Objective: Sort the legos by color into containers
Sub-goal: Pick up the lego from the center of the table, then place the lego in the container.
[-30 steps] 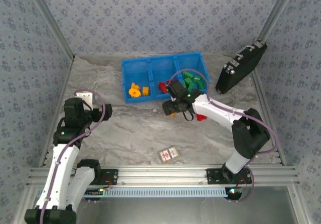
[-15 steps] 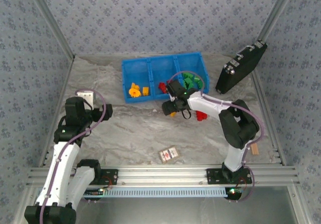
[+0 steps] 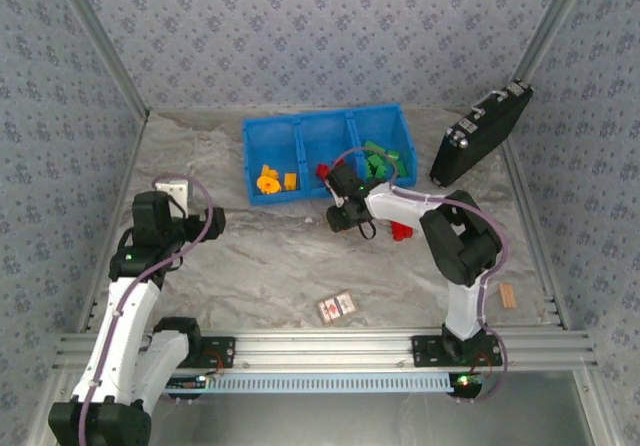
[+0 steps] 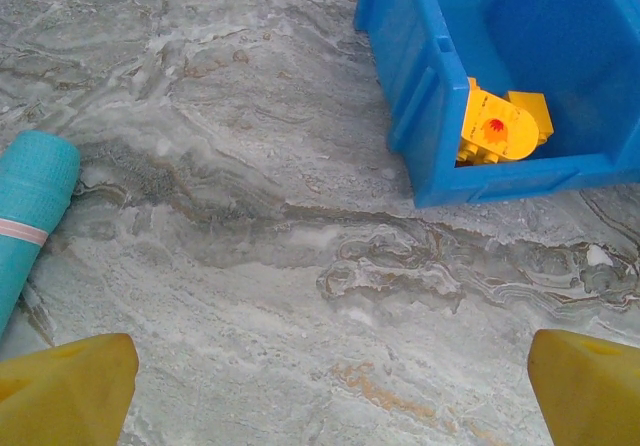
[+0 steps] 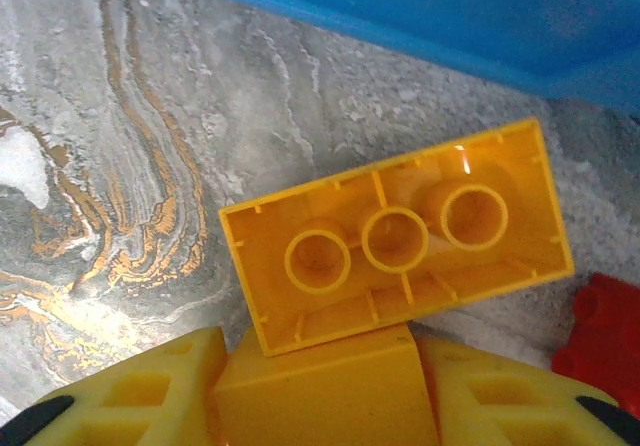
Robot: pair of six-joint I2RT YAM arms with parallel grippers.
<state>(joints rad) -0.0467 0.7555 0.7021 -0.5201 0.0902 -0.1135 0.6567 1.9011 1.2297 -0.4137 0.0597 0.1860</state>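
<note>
Pinching orange-yellow rectangular plastic brick (image 5: 400, 246) in right gripper (image 5: 322, 381); just short of bright blue divided plastic bin (image 5: 450, 16), matching compartment (image 3: 275, 151) leftward. Left gripper (image 4: 325, 391) spread, empty.

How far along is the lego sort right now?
Done: orange-yellow bricks sit in the blue bin, left compartment, a red brick in the middle, green bricks in the right. In hand: the right jaws hold another orange-yellow brick just outside the bin. Left: that brick, plus one more orange-yellow brick and red bricks on the table.
</note>
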